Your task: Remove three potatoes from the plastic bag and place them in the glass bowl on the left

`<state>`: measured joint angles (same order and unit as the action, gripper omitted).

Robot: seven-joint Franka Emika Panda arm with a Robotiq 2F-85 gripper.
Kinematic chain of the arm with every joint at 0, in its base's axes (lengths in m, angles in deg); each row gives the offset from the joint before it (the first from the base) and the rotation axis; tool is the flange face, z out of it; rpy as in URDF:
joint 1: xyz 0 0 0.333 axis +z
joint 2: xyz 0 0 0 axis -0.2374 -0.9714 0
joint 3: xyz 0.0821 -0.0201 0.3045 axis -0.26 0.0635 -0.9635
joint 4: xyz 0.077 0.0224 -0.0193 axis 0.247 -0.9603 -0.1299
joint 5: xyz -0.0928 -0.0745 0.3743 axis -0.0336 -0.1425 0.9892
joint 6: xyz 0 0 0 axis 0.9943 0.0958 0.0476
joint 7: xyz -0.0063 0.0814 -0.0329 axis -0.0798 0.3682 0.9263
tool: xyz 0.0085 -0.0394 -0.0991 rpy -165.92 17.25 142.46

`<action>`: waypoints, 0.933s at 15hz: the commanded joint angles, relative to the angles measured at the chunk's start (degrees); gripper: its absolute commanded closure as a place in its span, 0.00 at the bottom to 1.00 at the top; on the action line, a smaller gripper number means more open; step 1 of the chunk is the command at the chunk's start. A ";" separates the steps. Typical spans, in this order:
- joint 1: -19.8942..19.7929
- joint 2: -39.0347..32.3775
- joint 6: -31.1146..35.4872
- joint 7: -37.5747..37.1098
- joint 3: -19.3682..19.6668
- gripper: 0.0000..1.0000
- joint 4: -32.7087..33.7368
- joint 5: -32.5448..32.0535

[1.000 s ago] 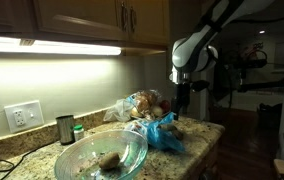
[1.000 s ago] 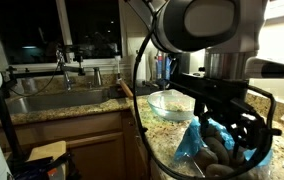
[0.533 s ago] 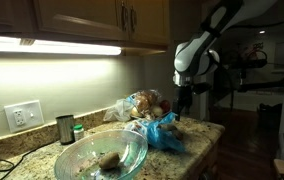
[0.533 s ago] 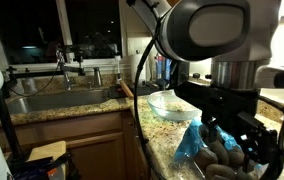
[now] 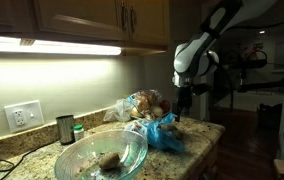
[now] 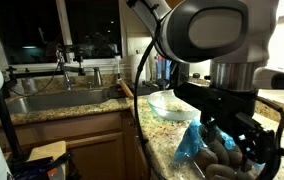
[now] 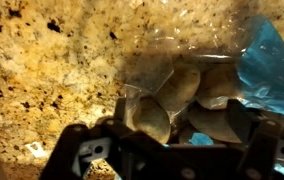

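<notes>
The glass bowl (image 5: 130, 146) sits on the granite counter and holds one brown potato (image 5: 108, 159); the bowl also shows in an exterior view (image 6: 168, 103). The plastic bag (image 5: 162, 131), clear with blue parts, lies beside it with several potatoes (image 7: 177, 85) inside. My gripper (image 5: 182, 110) hangs just above the bag. In the wrist view the gripper (image 7: 187, 128) is open, its fingers astride the bagged potatoes, one potato (image 7: 150, 118) close to a finger. Nothing is held.
A small dark metal cup (image 5: 64, 128) and a green-lidded jar (image 5: 79, 131) stand by the wall behind the bowl. A sink (image 6: 52, 100) with a tap lies beyond the counter. The counter edge (image 5: 207, 150) runs close to the bag.
The gripper shifted slightly closer over the bag in the last second and is still moving slowly. Bowl and potatoes have not moved.
</notes>
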<state>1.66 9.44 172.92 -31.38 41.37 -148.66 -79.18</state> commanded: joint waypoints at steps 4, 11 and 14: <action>-0.54 -3.62 1.40 -4.67 -0.48 0.00 1.16 1.71; -0.78 -8.77 4.92 -8.81 -0.53 0.00 3.90 2.89; -0.95 -11.15 5.61 -10.49 -0.50 0.00 5.28 2.97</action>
<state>1.63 0.44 177.18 -39.92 41.28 -144.77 -76.98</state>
